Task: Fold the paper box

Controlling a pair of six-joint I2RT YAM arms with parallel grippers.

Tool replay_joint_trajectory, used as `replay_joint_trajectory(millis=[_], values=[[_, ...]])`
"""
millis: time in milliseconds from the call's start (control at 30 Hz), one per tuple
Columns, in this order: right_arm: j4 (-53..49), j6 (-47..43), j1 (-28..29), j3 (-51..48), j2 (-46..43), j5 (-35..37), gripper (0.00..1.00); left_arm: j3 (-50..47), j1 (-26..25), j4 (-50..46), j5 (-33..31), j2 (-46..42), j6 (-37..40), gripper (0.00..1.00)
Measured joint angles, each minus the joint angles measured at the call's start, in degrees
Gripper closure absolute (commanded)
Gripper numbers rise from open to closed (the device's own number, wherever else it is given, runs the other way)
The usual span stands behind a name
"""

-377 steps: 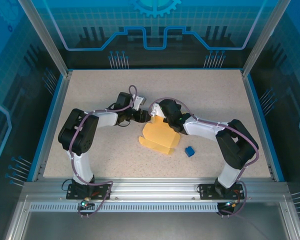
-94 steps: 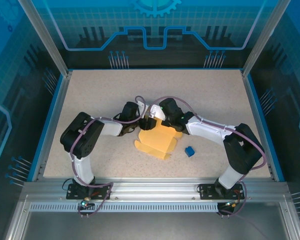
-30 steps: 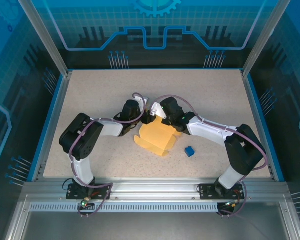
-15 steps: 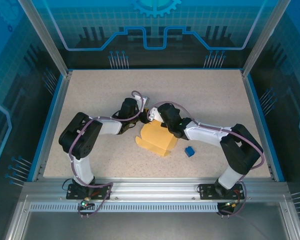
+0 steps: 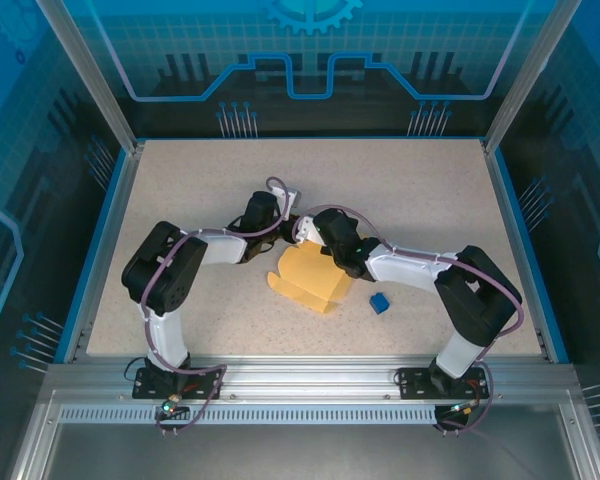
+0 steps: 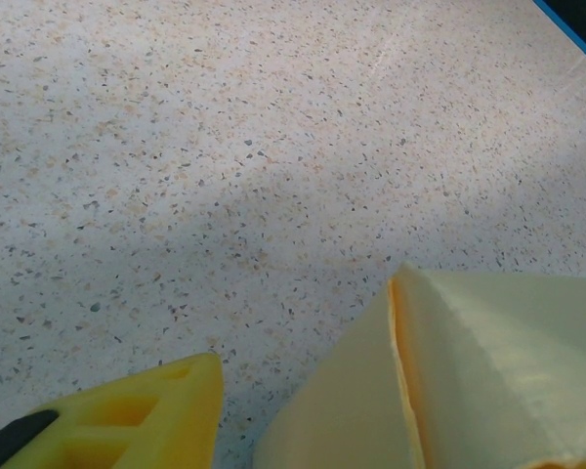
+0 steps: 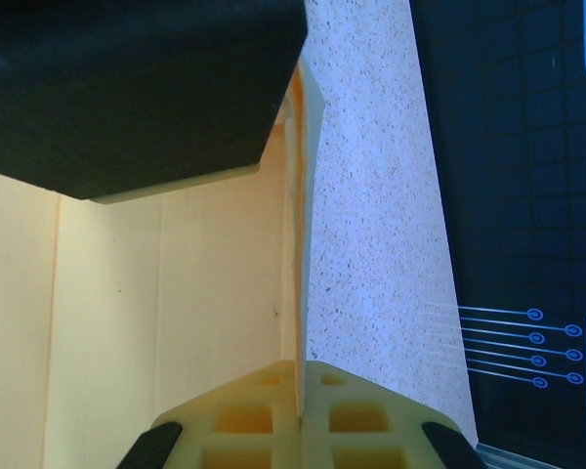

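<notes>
1. The paper box (image 5: 312, 282) lies in the middle of the worktop (image 5: 180, 180), partly raised, with its far edge between the two arms. A blue cube (image 5: 379, 303) sits near its right side.
2. The right tool (image 7: 300, 389) is closed tight, pinching the thin edge of an upright panel of the box.
3. The left tool (image 5: 285, 236) is at the box's far left corner. One yellow finger (image 6: 142, 420) sits beside a folded corner with bare worktop between them. I cannot tell whether this tool grips anything.
4. The step looks like squaring up that corner. The right pinch should serve as a firm anchor while the left tool pushes along the crease, not mid-panel.
5. Go slowly, because thin card probably buckles or slips free.
</notes>
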Motion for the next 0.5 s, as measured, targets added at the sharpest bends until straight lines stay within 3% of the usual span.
replay_joint_trajectory(millis=[500], values=[[-0.4,1.9,0.0,0.0,0.0,-0.3,1.0,1.7,-4.1,-2.7,-11.5,0.0,-4.1,0.73]])
